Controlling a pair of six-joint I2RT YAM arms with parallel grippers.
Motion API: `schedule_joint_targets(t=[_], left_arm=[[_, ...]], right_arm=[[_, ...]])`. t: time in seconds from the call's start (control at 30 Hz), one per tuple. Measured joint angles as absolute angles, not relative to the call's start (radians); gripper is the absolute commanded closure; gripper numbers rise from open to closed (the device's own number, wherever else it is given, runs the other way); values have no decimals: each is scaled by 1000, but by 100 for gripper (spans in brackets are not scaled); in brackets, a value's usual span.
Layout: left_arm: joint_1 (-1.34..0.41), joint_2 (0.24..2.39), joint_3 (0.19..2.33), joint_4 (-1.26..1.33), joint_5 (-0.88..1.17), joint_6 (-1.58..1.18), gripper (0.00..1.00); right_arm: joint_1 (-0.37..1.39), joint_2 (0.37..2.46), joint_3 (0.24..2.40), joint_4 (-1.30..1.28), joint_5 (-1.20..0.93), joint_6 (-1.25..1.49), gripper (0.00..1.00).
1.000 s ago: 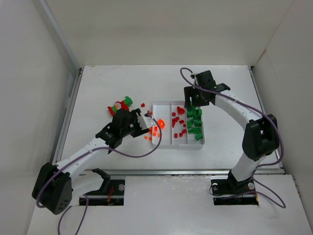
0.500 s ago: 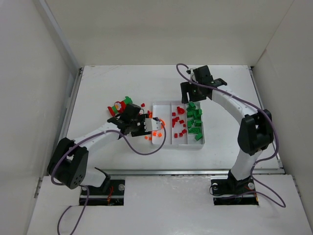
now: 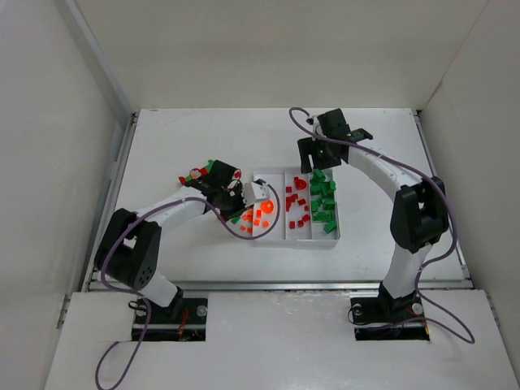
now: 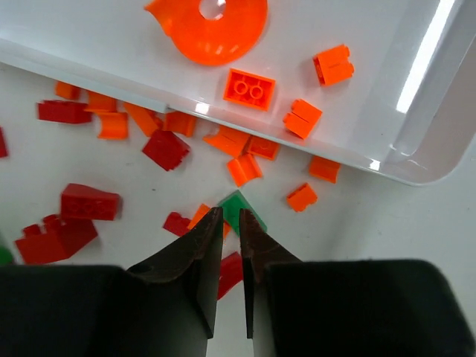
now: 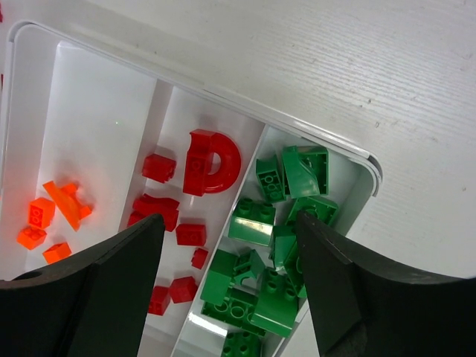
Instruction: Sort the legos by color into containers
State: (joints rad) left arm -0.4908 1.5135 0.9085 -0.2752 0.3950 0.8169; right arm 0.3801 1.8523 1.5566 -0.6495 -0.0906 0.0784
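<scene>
The white tray (image 3: 296,241) holds orange legos (image 3: 262,215) in its left compartment, red legos (image 3: 296,207) in the middle one and green legos (image 3: 323,199) in the right one. Loose red legos (image 4: 89,201) and orange ones lie on the table by the tray (image 4: 372,74). My left gripper (image 3: 246,205) (image 4: 229,216) is low over them, jaws shut to a thin slit. A green lego (image 4: 245,202) lies at its tips, and whether they pinch it is unclear. My right gripper (image 3: 318,162) (image 5: 229,217) hangs open over the green legos (image 5: 260,297) and red legos (image 5: 208,160), holding nothing.
A small red, green and yellow toy (image 3: 199,172) lies left of the tray on the table. A large orange curved piece (image 4: 212,22) rests in the left compartment. White walls close in the table on the left, right and back.
My left gripper has closed its jaws while the arm swung in over the loose legos beside the tray. The right gripper drifted slightly left and stayed open.
</scene>
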Motion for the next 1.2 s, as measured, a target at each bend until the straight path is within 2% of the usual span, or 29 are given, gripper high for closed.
schedule_joint_targets(t=[0.2,0.3,0.43,0.5,0.57,0.77,1.2], left_arm=[[-497,1648,973,-349,389,803,88],[-497,1675,1016,-355,386,796,83],[-497,1674,1011,-363,381,791,63],[-497,1673,1001,-365,379,785,57],[-497,1672,986,-366,373,780,55],[-497,1634,939,-376,366,764,61],[-497,1628,920,-376,337,769,63]], right_arm=[[380,1866,1557,-653,-91,74,23],[380,1868,1558,-656,-90,74,23],[380,1868,1558,-656,-90,74,22],[380,1868,1558,-657,-90,74,22],[380,1868,1559,-658,-90,74,22],[380,1870,1577,-662,-91,73,22],[380,1874,1579,-667,-90,71,21]])
